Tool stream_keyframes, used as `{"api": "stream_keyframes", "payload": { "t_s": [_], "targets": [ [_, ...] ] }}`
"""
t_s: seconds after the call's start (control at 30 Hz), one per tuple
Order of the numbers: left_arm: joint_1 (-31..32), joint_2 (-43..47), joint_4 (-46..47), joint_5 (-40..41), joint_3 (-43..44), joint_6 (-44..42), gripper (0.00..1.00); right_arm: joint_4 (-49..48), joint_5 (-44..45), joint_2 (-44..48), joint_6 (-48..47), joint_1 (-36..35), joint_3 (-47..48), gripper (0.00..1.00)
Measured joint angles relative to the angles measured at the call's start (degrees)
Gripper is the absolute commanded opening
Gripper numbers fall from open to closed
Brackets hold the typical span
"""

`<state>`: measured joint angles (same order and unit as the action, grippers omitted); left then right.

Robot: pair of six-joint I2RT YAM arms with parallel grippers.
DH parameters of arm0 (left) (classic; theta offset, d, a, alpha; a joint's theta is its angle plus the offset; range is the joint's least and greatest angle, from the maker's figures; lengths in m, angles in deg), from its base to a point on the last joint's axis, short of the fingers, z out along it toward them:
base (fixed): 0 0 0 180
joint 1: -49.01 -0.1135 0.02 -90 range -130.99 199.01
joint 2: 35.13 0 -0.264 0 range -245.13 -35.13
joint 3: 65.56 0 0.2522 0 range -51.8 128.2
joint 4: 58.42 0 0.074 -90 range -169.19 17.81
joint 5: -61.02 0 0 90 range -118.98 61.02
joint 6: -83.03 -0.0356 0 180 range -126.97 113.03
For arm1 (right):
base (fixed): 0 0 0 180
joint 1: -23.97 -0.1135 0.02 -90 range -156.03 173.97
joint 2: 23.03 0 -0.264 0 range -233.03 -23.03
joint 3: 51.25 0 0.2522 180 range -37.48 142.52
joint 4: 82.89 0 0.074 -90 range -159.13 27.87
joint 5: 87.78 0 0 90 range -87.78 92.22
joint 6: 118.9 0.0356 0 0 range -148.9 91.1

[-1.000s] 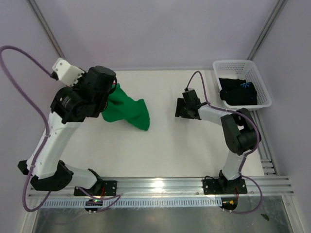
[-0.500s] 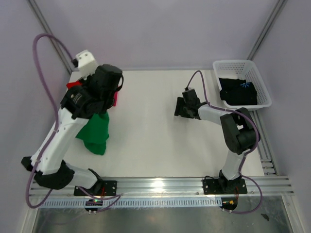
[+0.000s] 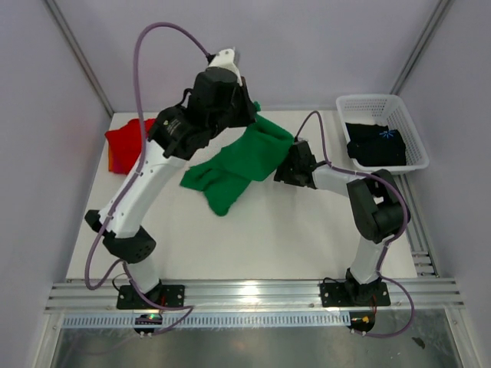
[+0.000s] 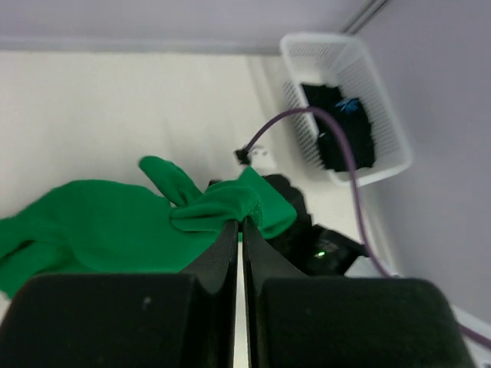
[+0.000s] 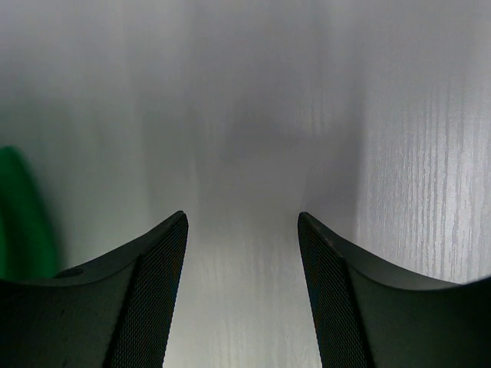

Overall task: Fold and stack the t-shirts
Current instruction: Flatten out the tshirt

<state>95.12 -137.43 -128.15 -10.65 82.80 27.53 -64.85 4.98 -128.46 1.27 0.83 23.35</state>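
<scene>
My left gripper is raised over the back middle of the table, shut on a corner of the bright green t-shirt. The shirt hangs crumpled down to the table, and its right edge drapes by my right gripper. In the left wrist view the jaws pinch a fold of the green t-shirt. My right gripper is open and empty, low over bare table, with green cloth at its left. A red t-shirt lies at the back left. A black t-shirt with a blue print lies in the basket.
The white lattice basket stands at the back right corner; it also shows in the left wrist view. A purple cable arcs over my right arm. Frame posts stand at the back corners.
My left arm has swung from the left side up to the back middle, carrying the green t-shirt rightward. The red t-shirt now shows at the back left. My right arm has not moved.
</scene>
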Motion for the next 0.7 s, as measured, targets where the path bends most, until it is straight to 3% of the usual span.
{"api": "stream_keyframes", "payload": {
  "t_s": [0.13,0.23,0.33,0.47,0.57,0.7],
  "targets": [
    [-0.1,9.1,6.9,2.4,-2.2,0.0,0.0,-0.7,-0.2,-0.3,0.2,0.0,0.0,0.64],
    [0.0,20.9,12.1,9.7,-8.8,-0.5,0.0,-1.5,-0.3,-0.7,0.3,-0.3,0.1,0.64],
    [-0.1,35.5,17.1,23.1,-17.1,-2.5,0.0,-1.9,-0.2,-1.6,0.4,-1.0,1.2,0.64],
    [-0.5,48.9,20.9,42.5,-24.6,-8.7,0.0,-1.9,-0.2,-3.4,0.4,-2.5,3.5,0.64],
    [-0.6,52.0,17.4,52.3,-27.8,-10.4,0.0,-1.7,-0.2,-4.8,0.3,-3.8,5.3,0.64],
    [-0.7,46.7,5.2,55.0,-32.8,-4.5,0.0,-1.4,-0.3,-5.3,0.3,-4.6,6.3,0.64]
  ]
}}
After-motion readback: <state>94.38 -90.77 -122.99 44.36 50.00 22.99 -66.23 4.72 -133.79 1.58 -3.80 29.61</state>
